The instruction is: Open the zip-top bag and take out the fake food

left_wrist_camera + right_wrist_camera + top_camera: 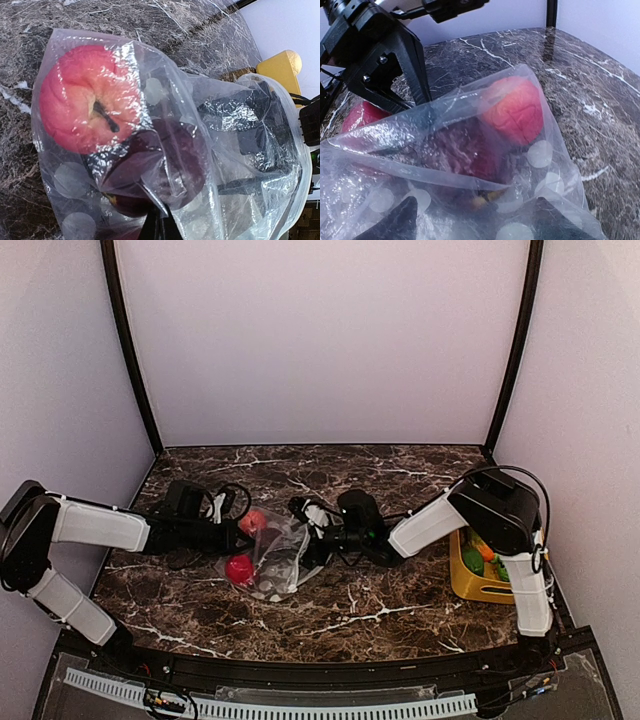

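The bag [285, 552] lies mid-counter, soft and slippery, with fruits [86, 99] inside. The left gripper [240, 533] pinches its edge; the right gripper [318, 538], jaws apart, sits in its mouth. The stiffer rim should hold best.

Clear zip-top bag [540, 155], white polka dots. Inside: red-pink fruit [87, 97], dark maroon fruit [165, 170]. Dark brown marble surface [380, 610], white veins.
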`<state>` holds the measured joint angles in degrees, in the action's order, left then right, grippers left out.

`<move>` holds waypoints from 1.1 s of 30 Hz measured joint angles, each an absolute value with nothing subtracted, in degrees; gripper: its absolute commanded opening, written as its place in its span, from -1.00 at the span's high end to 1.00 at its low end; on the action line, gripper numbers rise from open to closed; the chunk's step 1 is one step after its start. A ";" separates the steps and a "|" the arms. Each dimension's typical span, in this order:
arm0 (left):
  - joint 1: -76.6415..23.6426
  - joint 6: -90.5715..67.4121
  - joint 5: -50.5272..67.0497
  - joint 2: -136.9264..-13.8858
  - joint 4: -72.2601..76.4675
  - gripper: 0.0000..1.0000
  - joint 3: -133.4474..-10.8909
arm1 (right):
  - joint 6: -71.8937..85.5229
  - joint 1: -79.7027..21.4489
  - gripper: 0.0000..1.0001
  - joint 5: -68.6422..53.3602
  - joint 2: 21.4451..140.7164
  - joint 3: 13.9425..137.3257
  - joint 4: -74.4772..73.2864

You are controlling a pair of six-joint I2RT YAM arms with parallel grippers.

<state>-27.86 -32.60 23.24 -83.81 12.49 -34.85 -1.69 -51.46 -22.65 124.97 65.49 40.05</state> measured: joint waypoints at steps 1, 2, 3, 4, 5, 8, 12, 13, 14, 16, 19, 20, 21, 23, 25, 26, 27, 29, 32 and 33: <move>-27.86 -32.40 23.66 -84.07 12.49 0.98 -35.00 | -1.85 -51.48 -0.65 -23.14 125.47 66.17 40.32; -27.86 -32.21 24.16 -84.40 12.49 0.98 -35.27 | -2.09 -51.53 -0.70 -23.70 125.93 66.85 40.47; -27.86 -32.08 24.64 -84.77 12.49 0.98 -35.57 | -2.37 -51.55 -0.74 -24.29 126.48 67.57 40.60; -27.86 -31.92 24.99 -85.08 12.53 0.98 -35.75 | -2.59 -51.57 -0.78 -24.77 126.91 68.14 40.64; -27.86 -31.79 25.26 -85.27 12.56 0.98 -35.86 | -2.87 -51.59 -0.80 -25.28 127.33 68.62 40.62; -27.86 -31.18 26.24 -86.00 12.38 0.98 -36.45 | -3.77 -51.64 -0.85 -26.59 128.07 69.63 40.64; -27.86 -30.22 27.05 -86.94 12.08 0.99 -37.47 | -5.32 -51.64 -0.85 -28.27 129.67 72.07 40.25; -27.86 -30.04 27.22 -87.11 12.08 0.98 -37.60 | -5.63 -51.64 -0.83 -28.73 130.32 72.97 40.16; -27.86 -29.93 27.38 -87.31 12.08 0.98 -37.69 | -5.82 -51.64 -0.80 -29.02 130.89 73.71 40.05; -27.86 -29.63 27.75 -87.79 12.08 0.99 -37.91 | -6.55 -51.64 -0.73 -29.82 132.31 75.70 39.44; -27.86 -29.28 28.23 -88.07 12.03 0.99 -38.24 | -7.07 -51.48 -0.63 -30.02 133.95 78.11 38.92; -27.86 -29.17 28.29 -88.09 12.01 0.99 -38.24 | -7.25 -51.44 -0.58 -30.04 134.30 78.65 38.87; -27.86 -29.10 28.32 -88.09 12.01 0.99 -38.24 | -7.49 -51.42 -0.48 -30.00 134.39 78.81 38.81; -27.86 -29.10 28.32 -88.09 11.99 0.99 -38.24 | -7.97 -51.35 -0.32 -29.71 134.41 78.81 38.63; -27.86 -29.10 28.08 -88.07 12.03 0.98 -38.24 | -8.32 -51.29 -0.16 -29.56 134.39 78.81 38.54; -27.86 -29.12 27.94 -88.07 12.01 0.99 -38.24 | -8.58 -51.31 -0.10 -29.30 134.37 78.74 38.52; -27.86 -29.12 27.79 -88.07 12.01 0.98 -38.24 | -8.75 -51.33 -0.07 -28.99 134.26 78.56 38.57; -27.86 -29.15 27.09 -88.05 11.99 0.98 -38.24 | -9.30 -51.37 -0.01 -28.18 133.34 77.25 38.50; -27.86 -29.17 25.80 -87.79 11.86 0.99 -38.24 | -9.63 -51.37 0.05 -27.09 130.76 73.91 38.30; -27.86 -29.17 25.28 -87.53 11.79 0.99 -38.24 | -9.67 -51.37 0.07 -26.85 129.60 72.40 38.02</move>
<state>-27.86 -29.17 25.28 -87.53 11.79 -38.24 -9.67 -51.37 -26.85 129.60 72.40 38.02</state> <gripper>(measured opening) 0.010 0.646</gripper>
